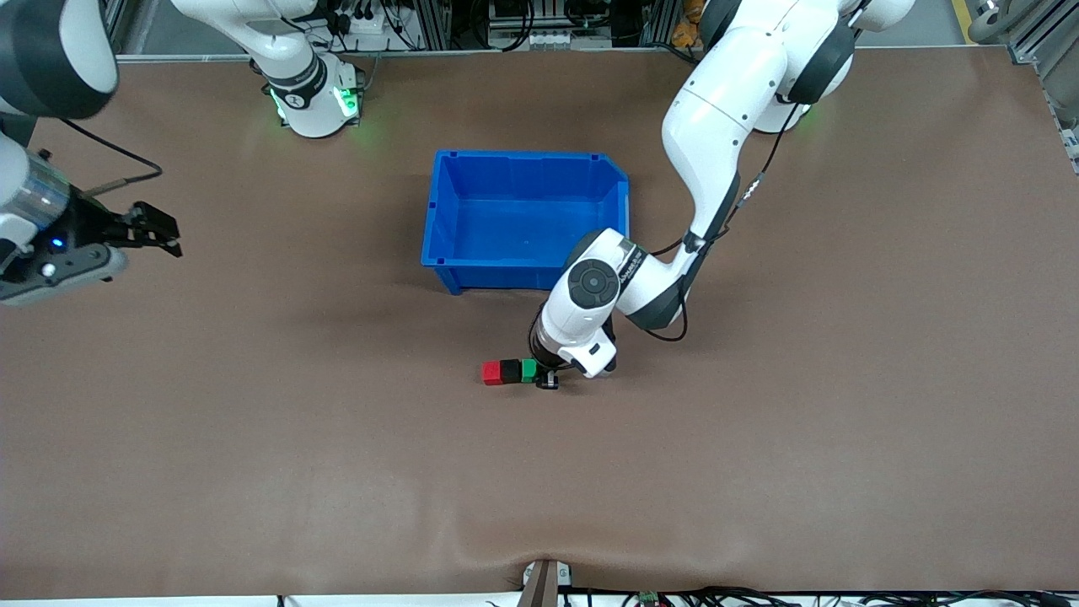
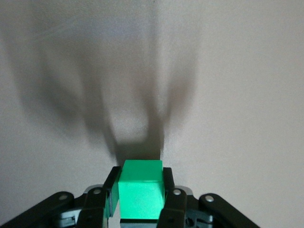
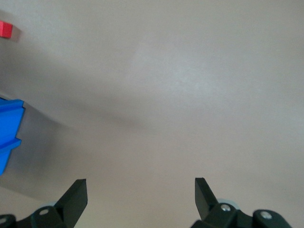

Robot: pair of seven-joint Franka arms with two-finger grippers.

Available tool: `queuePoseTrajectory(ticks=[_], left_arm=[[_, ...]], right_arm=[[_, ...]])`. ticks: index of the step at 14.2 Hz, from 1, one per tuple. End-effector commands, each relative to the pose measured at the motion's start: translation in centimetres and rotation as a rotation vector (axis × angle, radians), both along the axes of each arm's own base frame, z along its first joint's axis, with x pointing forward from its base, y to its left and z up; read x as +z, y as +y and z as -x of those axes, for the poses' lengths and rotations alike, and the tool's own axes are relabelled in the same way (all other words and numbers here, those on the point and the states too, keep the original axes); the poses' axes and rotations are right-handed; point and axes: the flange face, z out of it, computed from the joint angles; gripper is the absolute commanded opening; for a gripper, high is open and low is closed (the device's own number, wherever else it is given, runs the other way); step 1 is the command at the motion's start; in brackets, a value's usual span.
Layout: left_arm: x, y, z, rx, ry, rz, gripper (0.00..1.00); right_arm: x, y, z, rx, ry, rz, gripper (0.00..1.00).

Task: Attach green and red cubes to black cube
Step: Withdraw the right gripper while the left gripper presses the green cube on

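Three small cubes lie touching in a row on the brown table, nearer to the front camera than the blue bin: the red cube (image 1: pixel 491 372), the black cube (image 1: pixel 510 369) in the middle, and the green cube (image 1: pixel 528 369). My left gripper (image 1: pixel 540 377) is down at the table at the green end of the row, shut on the green cube (image 2: pixel 140 192), which fills the space between its fingers (image 2: pixel 168 190). The black cube is hidden in the left wrist view. My right gripper (image 1: pixel 157 229) is moving in the air over the right arm's end of the table, open (image 3: pixel 141 190) and holding nothing.
The blue bin (image 1: pixel 438 211) stands mid-table with nothing in it, its front wall close to the left arm's wrist. The right wrist view shows a corner of the bin (image 3: pixel 9 133) and the red cube (image 3: pixel 5 29).
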Motion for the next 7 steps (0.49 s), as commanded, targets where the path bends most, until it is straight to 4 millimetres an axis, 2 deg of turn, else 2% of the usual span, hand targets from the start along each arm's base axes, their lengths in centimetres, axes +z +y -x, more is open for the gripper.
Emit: queuePoseTrajectory(ticks=[1, 3, 5, 7], left_arm=[[1.1, 0.0, 0.1, 0.016, 0.009, 0.001, 0.64], [1.2, 0.1, 0.0, 0.012, 0.005, -0.002, 1.0], [2.1, 0.5, -0.5, 0.016, -0.006, -0.002, 1.0], [4.2, 1.1, -1.0, -0.019, -0.012, -0.012, 1.0]], right_arm=[[1.5, -2.1, 0.7, -0.193, 0.034, 0.0, 1.0], [2.9, -2.6, 0.7, -0.406, 0.014, -0.039, 1.0], [3.9, -2.5, 0.9, -0.497, 0.001, -0.039, 1.0], [5.1, -2.7, 0.9, -0.559, -0.01, -0.039, 1.0]])
